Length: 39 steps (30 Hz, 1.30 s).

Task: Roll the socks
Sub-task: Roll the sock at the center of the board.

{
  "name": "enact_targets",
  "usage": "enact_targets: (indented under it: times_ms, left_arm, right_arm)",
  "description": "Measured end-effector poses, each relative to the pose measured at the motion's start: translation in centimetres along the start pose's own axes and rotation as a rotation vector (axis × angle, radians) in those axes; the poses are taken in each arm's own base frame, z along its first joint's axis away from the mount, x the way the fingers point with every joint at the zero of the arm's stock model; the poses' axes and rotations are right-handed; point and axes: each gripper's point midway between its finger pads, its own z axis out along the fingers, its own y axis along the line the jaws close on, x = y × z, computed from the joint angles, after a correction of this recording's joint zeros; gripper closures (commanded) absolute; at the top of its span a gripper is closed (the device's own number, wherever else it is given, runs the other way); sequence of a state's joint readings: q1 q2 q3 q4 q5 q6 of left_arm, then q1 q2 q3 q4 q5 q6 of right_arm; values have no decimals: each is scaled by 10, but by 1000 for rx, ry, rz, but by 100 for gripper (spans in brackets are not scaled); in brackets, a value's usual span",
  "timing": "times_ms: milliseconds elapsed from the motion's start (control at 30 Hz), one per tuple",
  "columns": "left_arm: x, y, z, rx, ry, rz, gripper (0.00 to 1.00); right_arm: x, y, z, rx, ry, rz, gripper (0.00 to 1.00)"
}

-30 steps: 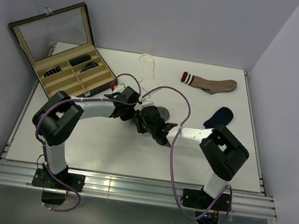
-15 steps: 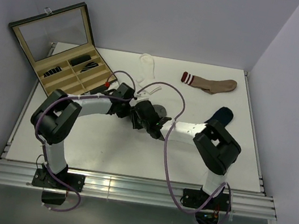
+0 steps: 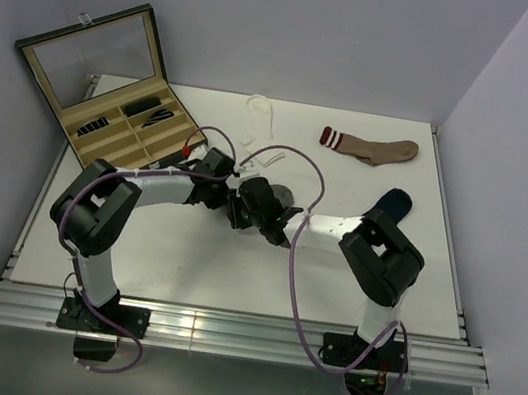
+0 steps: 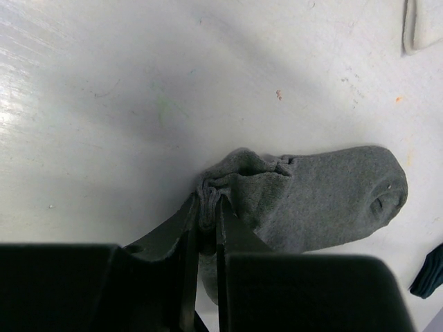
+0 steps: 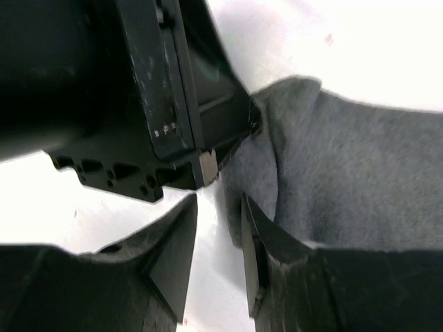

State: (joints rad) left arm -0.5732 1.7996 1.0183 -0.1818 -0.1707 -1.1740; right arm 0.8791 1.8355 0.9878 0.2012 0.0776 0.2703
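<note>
Both wrists have slid left since a second ago. Left gripper [image 4: 205,214] is pinched on the grey sock [image 4: 311,200] cuff mid table [image 3: 183,255]. Right gripper [image 5: 218,235] is slightly apart beside it. It looks soft, light and floppy, so I'd grab the bunched cuff.

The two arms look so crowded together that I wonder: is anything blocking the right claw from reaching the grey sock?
Nothing visible does. The right gripper sits open at the grey sock, one finger against the fabric. The left gripper, pinching the sock's bunched edge, crowds in beside it, not between.
</note>
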Motion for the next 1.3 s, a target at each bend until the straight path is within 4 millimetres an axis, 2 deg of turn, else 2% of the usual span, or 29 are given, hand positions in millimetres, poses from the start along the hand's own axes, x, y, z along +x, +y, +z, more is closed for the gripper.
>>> enact_targets:
  times_ms: [167,633,1067,1300]
  left_arm:
    - [2,2,-3,3,12,0,100]
    - [2,7,-6,-5,27,-5,100]
    - [6,11,-10,-11,45,0,100]
    - [6,13,-10,-17,46,1,100]
  right_arm:
    - [15,-1,4,-40,42,-9,61]
    - [13,-10,4,-48,39,-13,61]
    - [17,-21,-23,-32,21,0,61]
    - [17,-25,-25,-15,21,-12,61]
